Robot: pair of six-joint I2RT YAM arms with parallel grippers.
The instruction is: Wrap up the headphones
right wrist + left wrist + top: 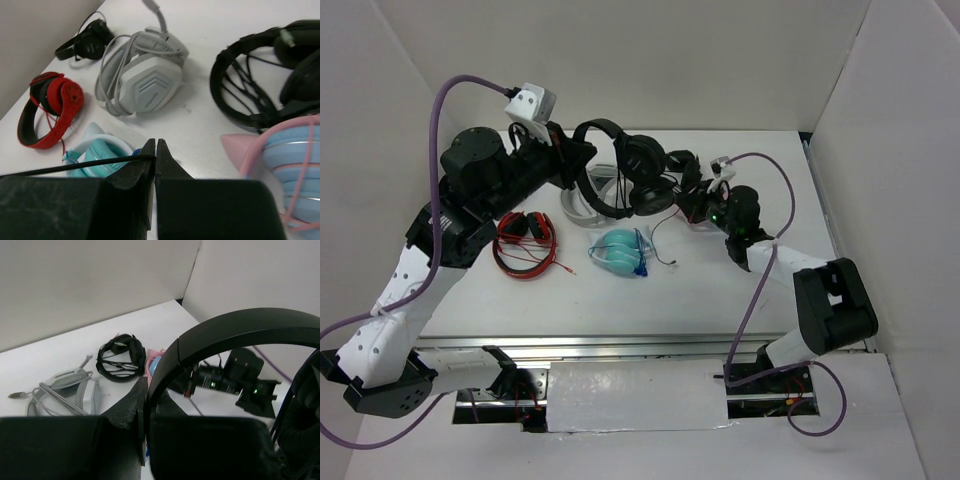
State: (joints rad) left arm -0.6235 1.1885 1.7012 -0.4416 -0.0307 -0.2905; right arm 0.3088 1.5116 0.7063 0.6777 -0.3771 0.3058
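Headphones: your left hand [145, 412] is clenched on the headband of the headphones [240, 327], held above the far middle of the worktop [700, 290].
Cable: your right hand [155, 156] pinches the cable [60, 170] shut.
Done: several turns of cable across the headphones.
Left: by my judgement, only the short cable end.
Count: two hands; other pairs seen: one red pair [50, 107], one white pair [142, 75], one teal pair [107, 150], one pink pair [295, 155], two black pairs [240, 95].

Red-and-black headphones with a red cable [525, 240] lie left of centre on the white desk [720, 290]. Teal plastic headphones [623, 252] sit at centre, near them. In the right wrist view, white-grey padded headphones [142, 75] lie upper centre.
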